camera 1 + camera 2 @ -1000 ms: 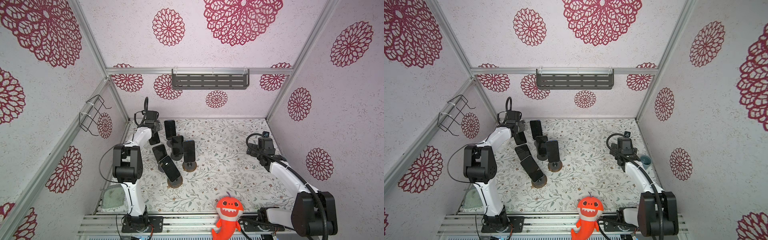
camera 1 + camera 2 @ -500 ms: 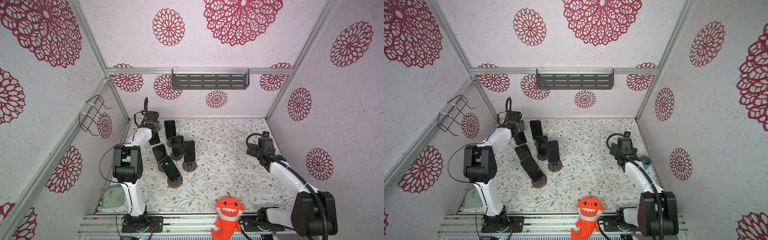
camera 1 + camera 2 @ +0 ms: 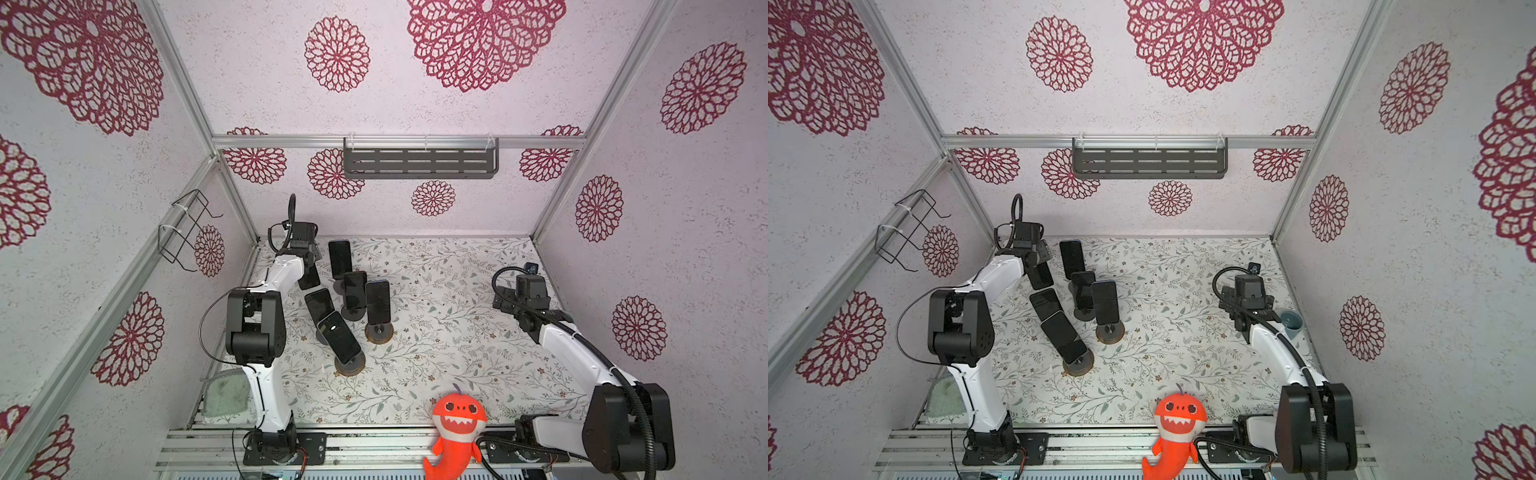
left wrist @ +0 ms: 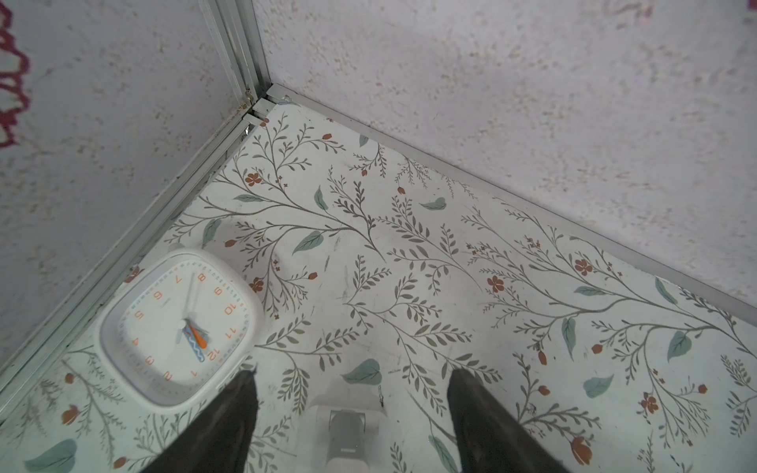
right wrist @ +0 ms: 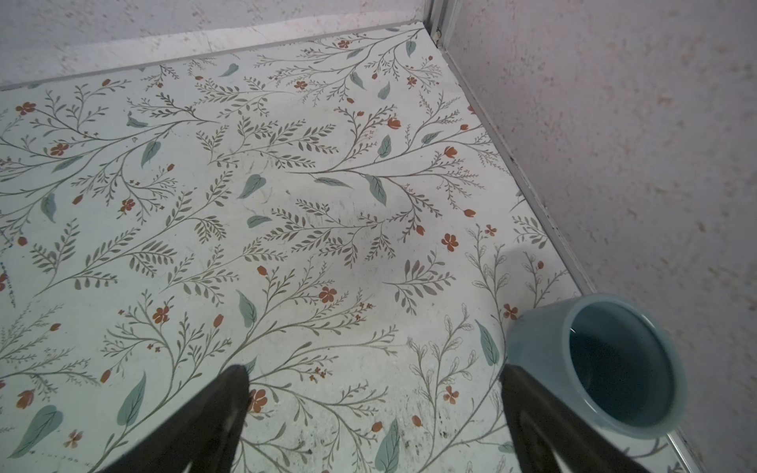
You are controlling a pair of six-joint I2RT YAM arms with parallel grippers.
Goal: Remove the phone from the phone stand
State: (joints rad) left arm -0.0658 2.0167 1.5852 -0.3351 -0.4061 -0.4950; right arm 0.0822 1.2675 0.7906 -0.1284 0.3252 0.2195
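Left gripper point(image 4: 353, 376) hovers with fingers spread and a phone held between them; right gripper point(image 5: 375, 369) is wide apart and empty.
The likely target phone point(image 3: 310, 279) leans farthest from the shark plush point(image 3: 457, 419), beyond the other phones, with its stand hidden by the arm. Pulling off-centre could tip it, drag that stand, or knock the neighbouring phone point(image 3: 340, 258) just beside it.

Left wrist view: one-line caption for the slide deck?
Left gripper, jaws apart, over the floral tabletop at the enclosure corner; a white square clock sits beside it.
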